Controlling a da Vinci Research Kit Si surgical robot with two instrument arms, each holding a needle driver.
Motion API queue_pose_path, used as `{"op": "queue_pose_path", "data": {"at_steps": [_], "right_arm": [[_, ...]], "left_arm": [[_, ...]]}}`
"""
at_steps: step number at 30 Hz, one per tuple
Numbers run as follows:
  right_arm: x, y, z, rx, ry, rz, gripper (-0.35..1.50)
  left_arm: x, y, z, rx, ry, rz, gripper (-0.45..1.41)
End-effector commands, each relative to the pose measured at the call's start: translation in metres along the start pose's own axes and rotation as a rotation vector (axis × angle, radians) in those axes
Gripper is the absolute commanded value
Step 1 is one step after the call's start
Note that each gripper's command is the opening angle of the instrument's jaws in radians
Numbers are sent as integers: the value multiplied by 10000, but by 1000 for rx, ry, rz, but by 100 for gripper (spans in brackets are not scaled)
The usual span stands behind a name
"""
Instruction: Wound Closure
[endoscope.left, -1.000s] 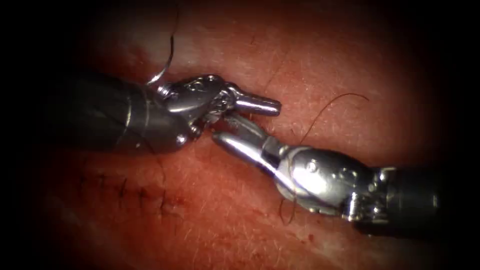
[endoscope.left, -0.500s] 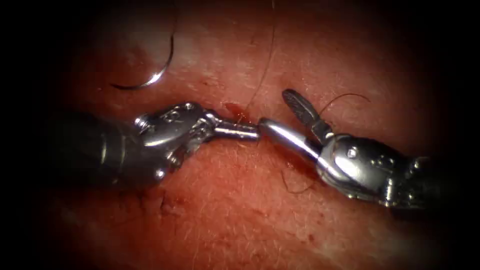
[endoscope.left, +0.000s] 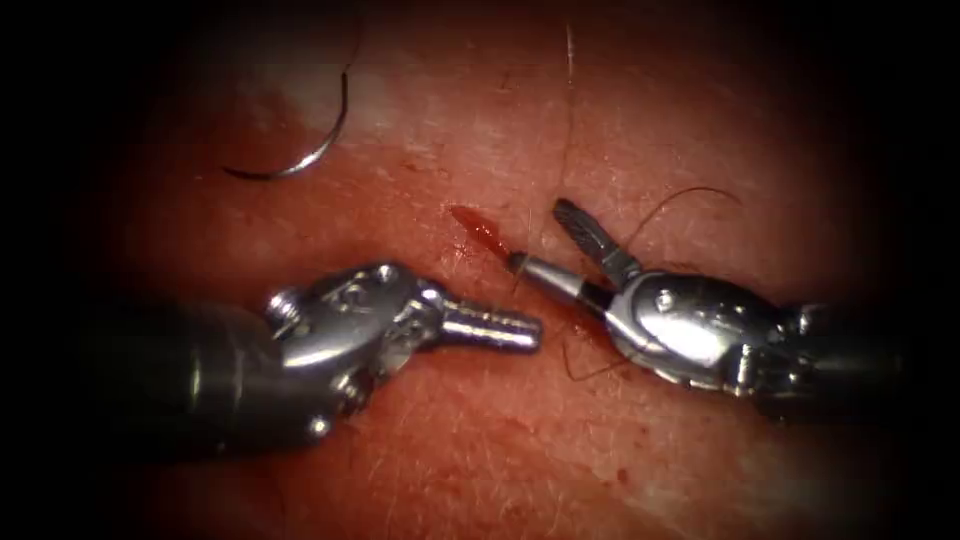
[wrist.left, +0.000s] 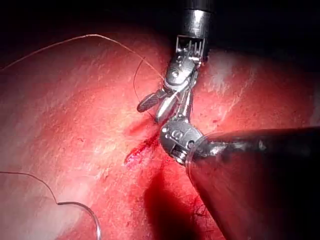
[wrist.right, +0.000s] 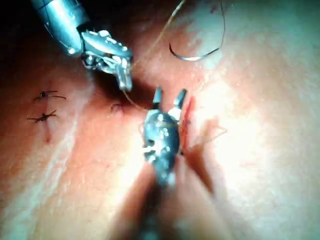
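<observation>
Needle (endoscope.left: 300, 150) lies free on tissue (endoscope.left: 440, 440), upper left; left tool (endoscope.left: 495, 327) closed, holding the thread; right tool (endoscope.left: 545, 240) open, empty.

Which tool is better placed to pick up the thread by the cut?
Right, probably. The right tool has its jaws open beside the thread and the cut. The left tool is shut and lies below them. The needle lies free on the tissue.

The right arm's silver two-jawed gripper (wrist.right: 169, 98) stands open over the reddish-pink tissue (wrist.right: 250, 165), holding nothing. Beyond it the thin curved steel needle (wrist.right: 196, 56) lies loose on the tissue. The left arm's steel gripper (wrist.right: 125, 80) hovers beside the right gripper.
</observation>
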Motion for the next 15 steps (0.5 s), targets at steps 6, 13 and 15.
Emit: {"op": "queue_pose_path", "data": {"at_steps": [6, 13, 15], "right_arm": [[-22, -19, 11, 77, -43, 11, 47], [-24, -33, 15, 127, -54, 7, 44], [-24, -36, 17, 144, -51, 7, 42]], "left_arm": [[22, -11, 24, 0, -4, 17, -45], [38, -36, 42, 4, -40, 17, -45], [36, -50, 44, 3, -64, 21, -45]]}}
